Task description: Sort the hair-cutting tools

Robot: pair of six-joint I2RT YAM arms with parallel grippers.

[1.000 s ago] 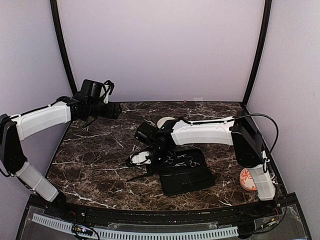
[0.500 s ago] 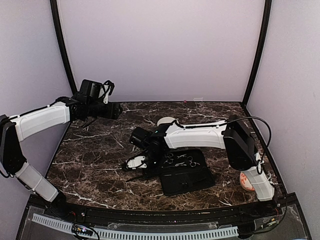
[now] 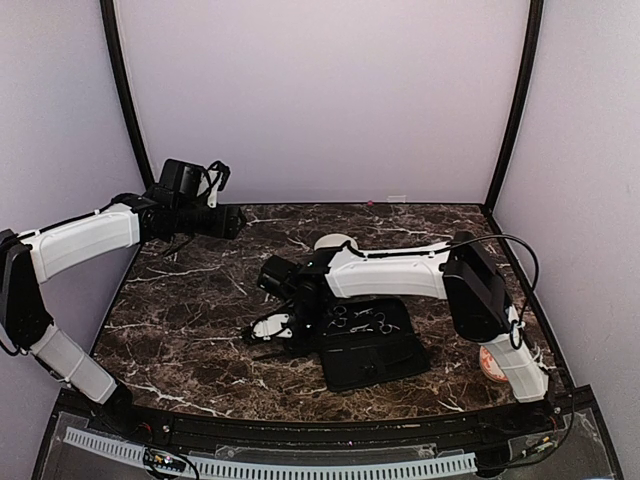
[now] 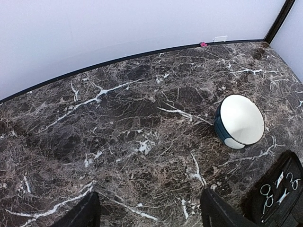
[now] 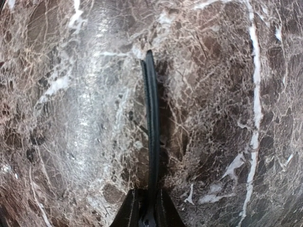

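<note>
Now, thin black stick [image 5: 152, 127], slender, glossy, pinched between right fingers [image 5: 130, 213]

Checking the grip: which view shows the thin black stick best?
Right wrist view: the black stick runs up the frame's middle, its near end between the right tool's fingers. The top external view shows only a thin dark line under that tool; the left wrist view shows none of it.

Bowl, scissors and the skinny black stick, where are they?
bowl [image 4: 241, 118], left wrist view, middle of its white inside.
scissors [image 4: 266, 198], left wrist view, middle of the left-hand pair.
black stick [image 5: 152, 127], right wrist view, halfway along its shaft.
</note>
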